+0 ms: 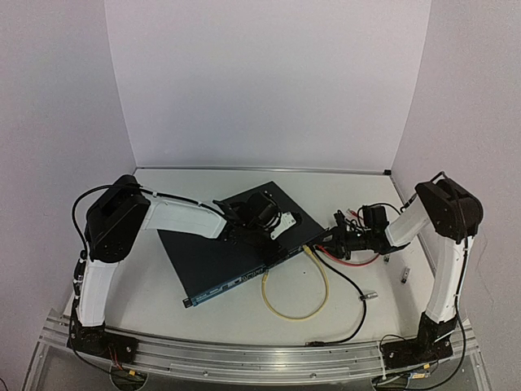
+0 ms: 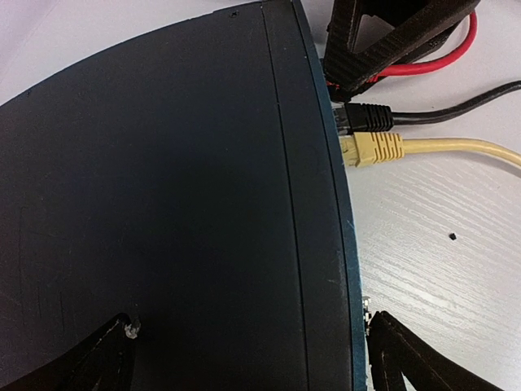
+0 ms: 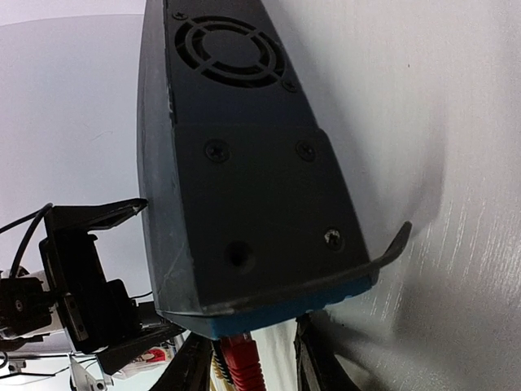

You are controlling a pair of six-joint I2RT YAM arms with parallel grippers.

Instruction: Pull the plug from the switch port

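The switch is a flat dark box lying at an angle mid-table, its socket face toward me. A red plug, a black plug and a yellow plug sit in sockets near its right end. My right gripper is open, with a finger on each side of the red plug; the left finger is close to it and the right one stands apart. It shows in the top view at the switch's right corner. My left gripper is open, straddling the switch's top and front edge.
The yellow cable loops on the table in front of the switch. A black cable runs to the front with a clear plug at one end. A small connector lies at the right. White walls close in the back and sides.
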